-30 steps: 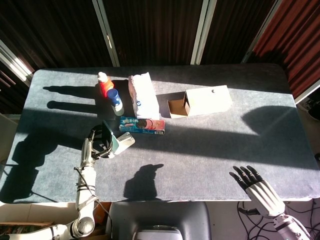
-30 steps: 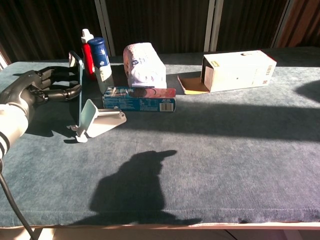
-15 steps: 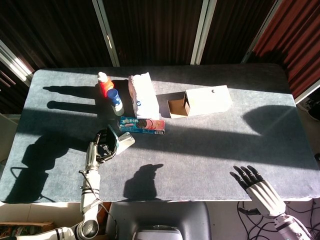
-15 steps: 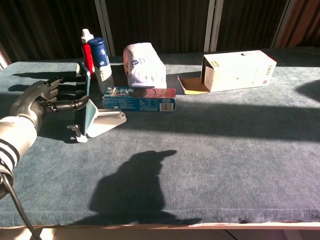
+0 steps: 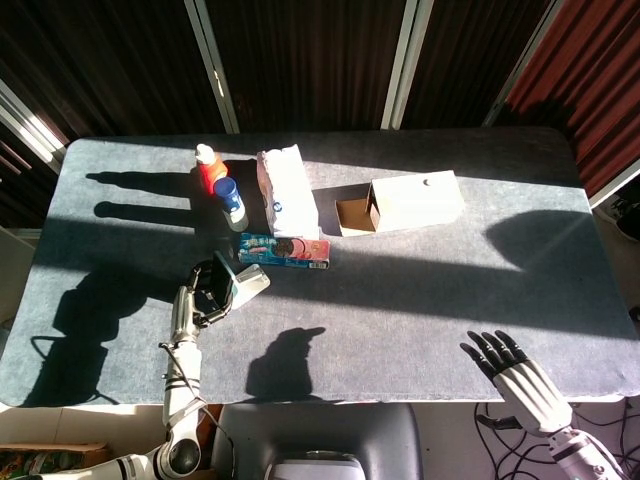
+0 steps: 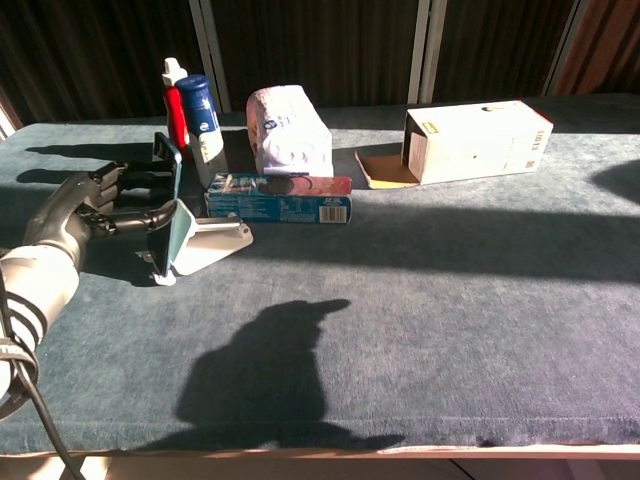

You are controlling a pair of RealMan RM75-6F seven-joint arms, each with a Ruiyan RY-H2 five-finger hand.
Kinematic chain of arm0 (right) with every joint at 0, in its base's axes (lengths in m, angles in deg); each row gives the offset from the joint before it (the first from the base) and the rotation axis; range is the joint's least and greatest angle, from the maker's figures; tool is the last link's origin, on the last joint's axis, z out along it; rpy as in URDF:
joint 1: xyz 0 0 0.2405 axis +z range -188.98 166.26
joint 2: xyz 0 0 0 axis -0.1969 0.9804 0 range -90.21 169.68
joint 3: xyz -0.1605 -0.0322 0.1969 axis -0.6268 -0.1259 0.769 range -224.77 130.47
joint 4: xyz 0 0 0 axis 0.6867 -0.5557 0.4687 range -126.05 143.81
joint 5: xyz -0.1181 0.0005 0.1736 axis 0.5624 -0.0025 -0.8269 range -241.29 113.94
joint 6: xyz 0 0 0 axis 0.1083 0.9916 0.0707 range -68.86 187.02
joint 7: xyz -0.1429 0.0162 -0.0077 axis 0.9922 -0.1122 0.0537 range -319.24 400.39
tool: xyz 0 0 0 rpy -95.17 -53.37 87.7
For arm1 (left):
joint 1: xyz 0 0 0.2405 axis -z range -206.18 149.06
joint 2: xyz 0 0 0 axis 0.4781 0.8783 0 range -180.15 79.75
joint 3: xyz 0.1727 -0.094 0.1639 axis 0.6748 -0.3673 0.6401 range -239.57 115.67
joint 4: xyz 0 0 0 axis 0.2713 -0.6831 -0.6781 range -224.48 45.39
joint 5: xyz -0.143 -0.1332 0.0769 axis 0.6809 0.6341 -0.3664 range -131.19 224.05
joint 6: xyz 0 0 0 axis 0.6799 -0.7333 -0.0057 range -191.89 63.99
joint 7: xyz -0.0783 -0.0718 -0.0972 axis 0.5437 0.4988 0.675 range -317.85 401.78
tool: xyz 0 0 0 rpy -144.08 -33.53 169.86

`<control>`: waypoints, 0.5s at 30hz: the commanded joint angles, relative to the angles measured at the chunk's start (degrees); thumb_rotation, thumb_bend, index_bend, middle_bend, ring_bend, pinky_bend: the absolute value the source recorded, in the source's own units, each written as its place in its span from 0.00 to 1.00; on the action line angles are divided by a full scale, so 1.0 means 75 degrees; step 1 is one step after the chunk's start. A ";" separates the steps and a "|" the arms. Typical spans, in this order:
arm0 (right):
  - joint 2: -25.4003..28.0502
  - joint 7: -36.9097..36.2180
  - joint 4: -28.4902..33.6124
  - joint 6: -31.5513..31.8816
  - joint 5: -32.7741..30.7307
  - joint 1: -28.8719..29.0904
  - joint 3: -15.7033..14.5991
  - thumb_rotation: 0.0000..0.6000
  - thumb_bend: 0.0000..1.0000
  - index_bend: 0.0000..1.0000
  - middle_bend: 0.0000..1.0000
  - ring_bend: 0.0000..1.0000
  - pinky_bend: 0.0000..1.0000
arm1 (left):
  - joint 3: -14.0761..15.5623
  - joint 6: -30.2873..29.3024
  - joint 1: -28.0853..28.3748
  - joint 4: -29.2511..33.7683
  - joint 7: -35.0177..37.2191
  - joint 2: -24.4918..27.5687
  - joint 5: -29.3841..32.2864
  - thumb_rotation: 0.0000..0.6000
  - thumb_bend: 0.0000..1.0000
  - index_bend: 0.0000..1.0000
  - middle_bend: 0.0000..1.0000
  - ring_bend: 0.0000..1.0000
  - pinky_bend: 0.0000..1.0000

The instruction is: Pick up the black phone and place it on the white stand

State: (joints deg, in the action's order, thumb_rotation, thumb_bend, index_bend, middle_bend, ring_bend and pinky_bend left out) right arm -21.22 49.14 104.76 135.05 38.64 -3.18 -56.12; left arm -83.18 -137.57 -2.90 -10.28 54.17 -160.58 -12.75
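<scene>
The black phone point(image 6: 170, 205) stands almost upright against the sloped face of the white stand point(image 6: 212, 243), left of the table's middle. My left hand point(image 6: 95, 205) grips the phone from behind, fingers wrapped round its edges. From the head view the phone point(image 5: 224, 276) and stand point(image 5: 250, 281) sit just below the blue snack box, with the left hand point(image 5: 202, 296) beside them. My right hand point(image 5: 520, 375) hovers open off the table's near right corner, fingers spread, holding nothing.
Behind the stand lie a blue snack box point(image 6: 279, 198), a blue-capped bottle point(image 6: 201, 128), a red bottle point(image 6: 175, 100) and a white tissue pack point(image 6: 290, 130). An open cardboard box point(image 6: 470, 140) lies at the back right. A dark shadow point(image 6: 270, 370) crosses the near tabletop.
My left hand has carried the phone rightwards and down onto the stand; the phone now leans against it. The right hand has not moved.
</scene>
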 commanded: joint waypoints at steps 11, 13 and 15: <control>0.0008 -0.0025 -0.0013 0.0019 0.0004 -0.0002 0.0001 1.00 0.23 0.00 0.00 0.00 0.00 | -0.0222 0.0296 -0.0001 0.0076 -0.0116 0.0004 0.0231 1.00 0.40 0.81 1.00 0.84 0.30; 0.0004 -0.0012 -0.0009 0.0008 0.0007 0.0002 -0.0001 1.00 0.23 0.00 0.00 0.00 0.00 | -0.0224 0.0356 0.0011 0.0072 -0.0163 0.0000 0.0263 1.00 0.40 0.81 1.00 0.84 0.30; 0.0006 -0.0007 -0.0007 0.0007 0.0006 0.0001 -0.0003 1.00 0.23 0.00 0.00 0.00 0.00 | -0.0219 0.0415 0.0020 0.0049 -0.0189 -0.0009 0.0291 1.00 0.40 0.79 1.00 0.83 0.30</control>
State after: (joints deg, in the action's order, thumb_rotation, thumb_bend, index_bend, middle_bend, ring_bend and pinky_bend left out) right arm -21.18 49.08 104.70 135.09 38.68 -3.17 -56.14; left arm -84.84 -134.57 -2.79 -9.84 52.84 -160.62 -10.67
